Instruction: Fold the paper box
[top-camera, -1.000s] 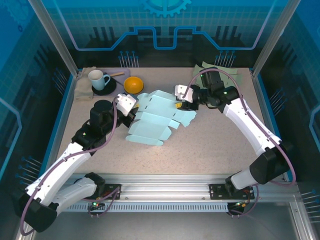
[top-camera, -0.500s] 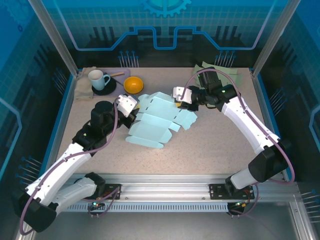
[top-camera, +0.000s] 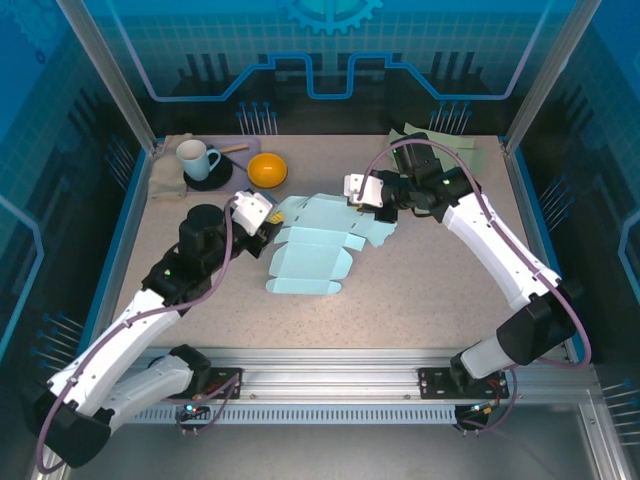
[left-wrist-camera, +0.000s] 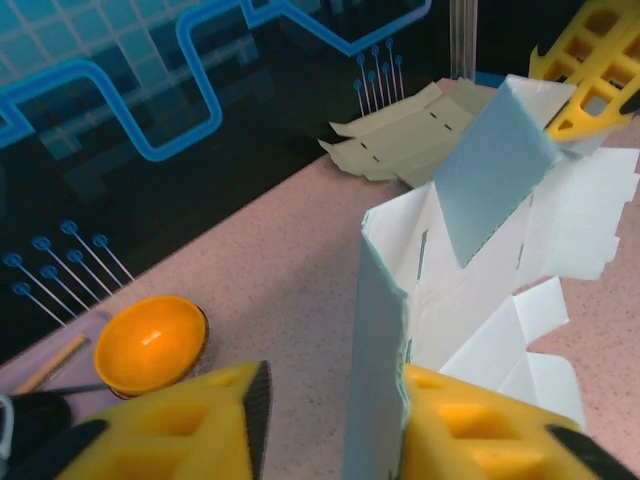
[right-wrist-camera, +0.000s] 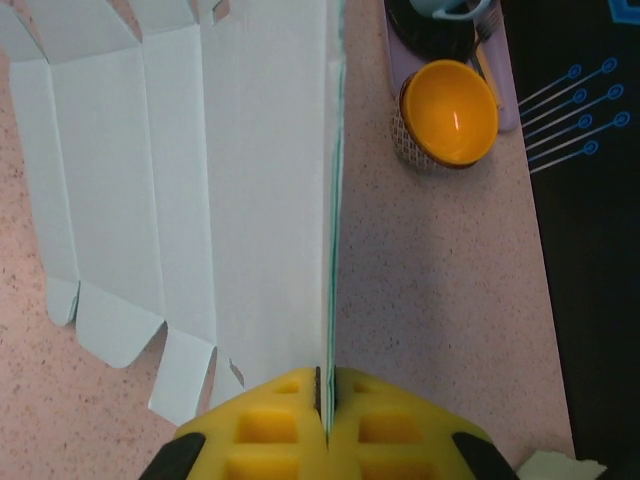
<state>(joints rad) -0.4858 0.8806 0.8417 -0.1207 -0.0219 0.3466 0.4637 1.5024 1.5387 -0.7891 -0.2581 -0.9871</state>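
Observation:
The light blue paper box (top-camera: 308, 250) lies partly unfolded mid-table between both arms. My left gripper (top-camera: 264, 226) is at its left edge. In the left wrist view one upright panel of the box (left-wrist-camera: 470, 240) stands between the open fingers of the left gripper (left-wrist-camera: 335, 425). The panel leans on the right finger (left-wrist-camera: 480, 430), and a gap separates it from the left finger. My right gripper (top-camera: 361, 199) is at the box's far right edge. In the right wrist view the right gripper (right-wrist-camera: 327, 405) is shut on a raised panel of the box (right-wrist-camera: 240, 170), seen edge-on.
An orange bowl (top-camera: 267, 169) sits just behind the box. A light blue mug (top-camera: 196, 158) on a dark saucer and a beige cloth (top-camera: 165, 172) are at the back left. A flat pale green carton (top-camera: 445, 146) lies at the back right.
My left gripper has opened and my right gripper has shut on the box's far panel. The box's near part is now further right.

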